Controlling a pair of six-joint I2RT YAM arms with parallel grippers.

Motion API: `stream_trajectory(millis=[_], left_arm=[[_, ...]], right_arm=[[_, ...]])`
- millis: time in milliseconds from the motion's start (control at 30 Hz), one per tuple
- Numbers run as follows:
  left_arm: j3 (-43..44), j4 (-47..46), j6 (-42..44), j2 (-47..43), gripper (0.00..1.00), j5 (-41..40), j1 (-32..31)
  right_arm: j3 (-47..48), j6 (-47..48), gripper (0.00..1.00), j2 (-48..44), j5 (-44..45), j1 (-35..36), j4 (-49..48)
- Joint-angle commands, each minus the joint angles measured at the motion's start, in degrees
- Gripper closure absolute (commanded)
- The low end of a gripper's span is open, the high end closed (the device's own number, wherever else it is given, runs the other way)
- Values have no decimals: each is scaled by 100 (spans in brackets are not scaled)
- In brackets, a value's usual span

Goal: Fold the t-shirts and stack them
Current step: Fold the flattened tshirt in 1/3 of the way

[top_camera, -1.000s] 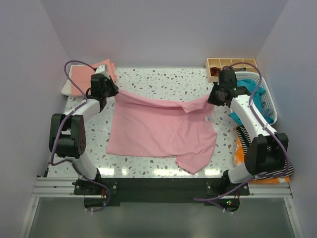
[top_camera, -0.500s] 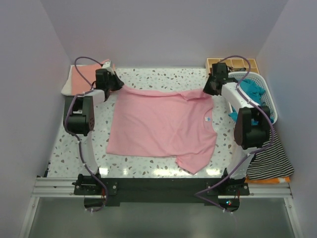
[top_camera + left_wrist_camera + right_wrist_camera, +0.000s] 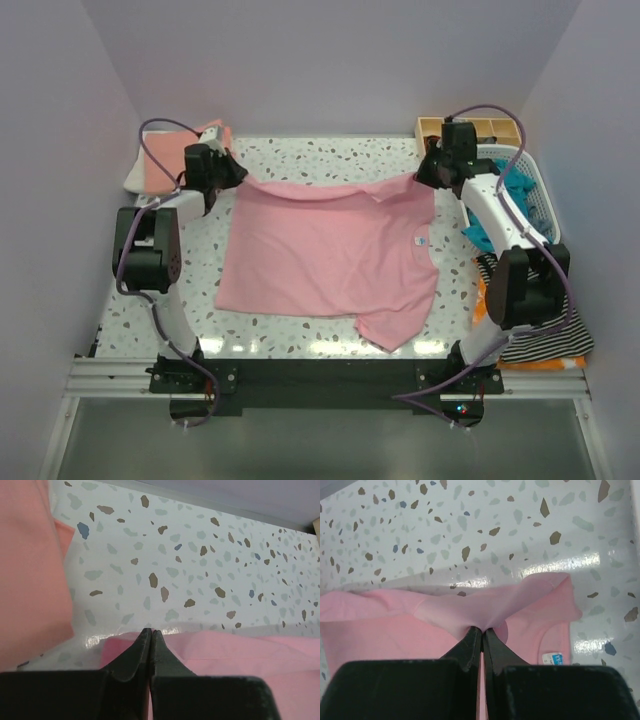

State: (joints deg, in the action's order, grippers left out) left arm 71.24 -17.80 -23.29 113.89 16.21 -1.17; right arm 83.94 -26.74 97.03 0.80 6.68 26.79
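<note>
The light pink t-shirt [image 3: 325, 250] lies spread on the speckled table, its white neck label [image 3: 421, 241] at the right. My left gripper [image 3: 232, 178] is shut on its far left corner, and the pink cloth [image 3: 240, 652] shows around the closed tips [image 3: 151, 631]. My right gripper [image 3: 425, 178] is shut on the far right edge, with cloth [image 3: 395, 625] bunched at its tips [image 3: 482, 629] and the label [image 3: 552, 658] beside them. A salmon-orange tee [image 3: 170, 150] lies on a white one [image 3: 135, 180] at the far left. A teal tee [image 3: 515, 185] is in the basket.
A white laundry basket [image 3: 543, 205] stands at the right edge, with a wooden compartment tray [image 3: 470, 128] behind it. A striped cloth [image 3: 545, 335] lies over something orange at the near right. The salmon-orange tee [image 3: 25, 570] is close to the left gripper.
Both grippers have carried the shirt's far edge toward the back of the table. The sagging fold along that edge is now pulled out straighter and the shirt lies flatter.
</note>
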Motion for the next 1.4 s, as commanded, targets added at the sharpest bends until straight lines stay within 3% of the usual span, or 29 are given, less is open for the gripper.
stream_trajectory(millis=[0, 233, 433, 600, 700, 733, 767, 833, 867, 933, 1100, 1233, 1367], left_arm=[[-549, -189, -88, -885, 100, -100, 47], [-1419, 145, -150, -1658, 100, -424, 38], [-1964, 348, -202, -1695, 100, -663, 38], [-2088, 462, -167, -1501, 97, -724, 38], [-2106, 567, -229, -1439, 86, -821, 38], [-2114, 593, -237, -1422, 81, -830, 38], [-2106, 611, -264, -1413, 72, -821, 38], [-2088, 830, -290, -1465, 49, -926, 29], [-2079, 970, -342, -1527, 44, -1013, 29], [-2149, 1033, -387, -1763, 34, -1268, 20], [-2150, 753, -519, -2291, 31, -1157, 12], [-1817, 340, -668, -2249, 31, -602, -102], [-1281, 67, -694, -1713, 31, -83, -401]], right_arm=[[-527, 55, 100, -456, -396, -17, 599], [-1528, 64, 100, -923, -256, -17, 1021], [-1960, -42, 100, -914, -247, -17, 986], [-2127, -50, 100, -879, -615, 0, 1039], [-2347, -112, 99, -993, -756, 18, 1048], [-2417, -103, 94, -1002, -704, 35, 1144], [-2470, -103, 80, -1037, -625, 35, 1188], [-2514, -94, 65, -1203, -389, 53, 1363], [-2523, -94, 53, -1309, -300, 44, 1382], [-2497, -156, 50, -1703, 41, 62, 1312], [-1926, -34, 44, -1846, 640, 53, 996], [-1312, 134, 43, -1241, 983, 53, 382], [-564, 108, 44, -170, 1221, 18, 564]])
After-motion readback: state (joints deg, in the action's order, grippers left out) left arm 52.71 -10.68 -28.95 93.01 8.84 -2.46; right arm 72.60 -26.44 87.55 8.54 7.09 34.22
